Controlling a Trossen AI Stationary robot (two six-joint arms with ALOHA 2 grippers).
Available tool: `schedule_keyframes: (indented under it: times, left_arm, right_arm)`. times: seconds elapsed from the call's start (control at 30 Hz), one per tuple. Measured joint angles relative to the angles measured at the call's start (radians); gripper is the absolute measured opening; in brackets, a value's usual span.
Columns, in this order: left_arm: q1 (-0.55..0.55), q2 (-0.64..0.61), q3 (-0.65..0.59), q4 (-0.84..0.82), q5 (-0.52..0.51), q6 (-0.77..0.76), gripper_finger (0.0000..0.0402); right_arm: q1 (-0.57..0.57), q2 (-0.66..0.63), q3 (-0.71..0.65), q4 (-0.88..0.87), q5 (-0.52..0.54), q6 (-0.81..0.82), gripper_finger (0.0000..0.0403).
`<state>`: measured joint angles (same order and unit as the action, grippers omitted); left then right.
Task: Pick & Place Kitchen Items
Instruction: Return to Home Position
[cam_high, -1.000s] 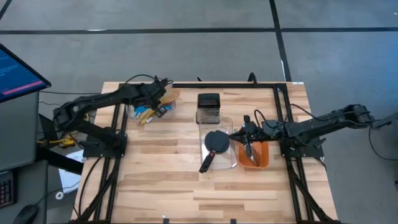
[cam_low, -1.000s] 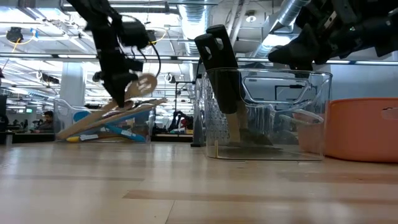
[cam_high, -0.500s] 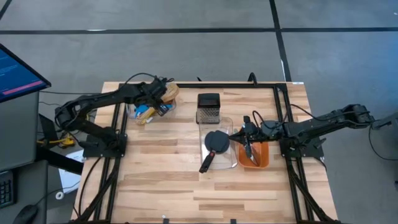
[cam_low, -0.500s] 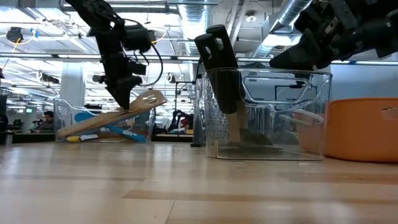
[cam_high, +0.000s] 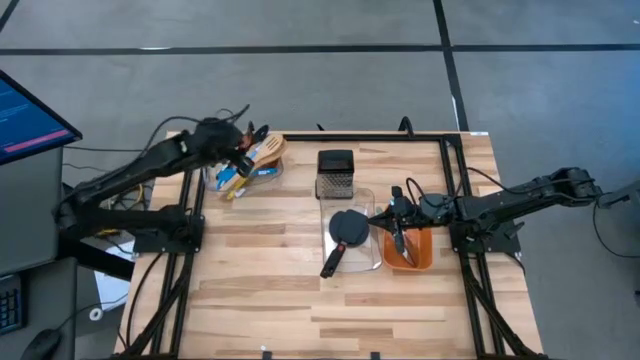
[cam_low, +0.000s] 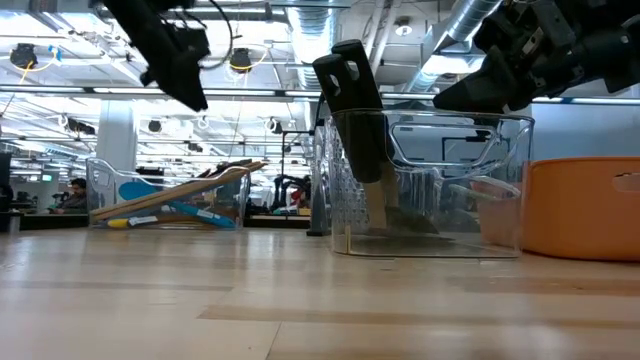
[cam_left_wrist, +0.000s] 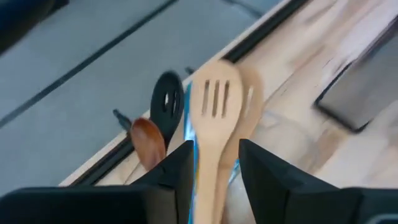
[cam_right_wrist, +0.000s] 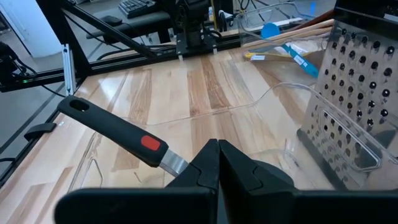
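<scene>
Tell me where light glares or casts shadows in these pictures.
Low view: ceiling strip lights sit behind everything, so the left gripper, near the spoon bin, and the right gripper, near the turner bin, show as dark silhouettes; that bin's rim glints. Right wrist view: the table has a pale sheen. High view: even light, faint shadows.

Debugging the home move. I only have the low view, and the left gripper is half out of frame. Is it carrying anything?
Observer: No. Its wrist view shows the left gripper open with nothing between the fingers. A wooden slotted spatula lies below it.
Operator: Where is it over the table?
Observer: The high view puts it at the far left corner, by the far edge of the clear bin of utensils.
Operator: Right gripper?
Observer: The right gripper is shut, fingers pressed together. The high view has its fingertips over the second clear bin's edge, on the side next to the orange bin.
</scene>
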<state>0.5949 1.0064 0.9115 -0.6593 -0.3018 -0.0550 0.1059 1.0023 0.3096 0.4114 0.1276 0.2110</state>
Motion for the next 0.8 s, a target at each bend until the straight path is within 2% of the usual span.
schedule_keyframes:
  times: [0.13,0.23,0.37,0.57,0.7,0.8]
  left_arm:
    - [-0.007,-0.096,-0.024,0.005,0.099,-0.004,0.0089]
    - [-0.024,-0.165,-0.088,0.031,0.181,0.064,0.0055]
    - [-0.057,-0.258,-0.184,0.104,0.288,0.073,0.0007]
    - [-0.117,-0.368,-0.300,0.272,0.351,0.132,0.0004]
    - [-0.148,-0.427,-0.341,0.306,0.406,0.230,0.0002]
    - [-0.160,-0.477,-0.373,0.318,0.441,0.249,0.0002]
  right_arm:
    - [0.000,0.000,0.000,0.000,0.000,-0.005,0.0000]
    - [0.000,-0.006,0.000,-0.001,0.000,-0.008,0.0000]
    - [-0.008,-0.036,0.002,-0.015,-0.004,-0.045,0.0000]
    - [-0.050,-0.129,0.071,-0.183,-0.061,-0.165,0.0000]
    - [-0.094,-0.228,0.128,-0.374,-0.087,-0.195,0.0000]
    - [-0.130,-0.318,0.137,-0.501,-0.104,-0.195,0.0000]
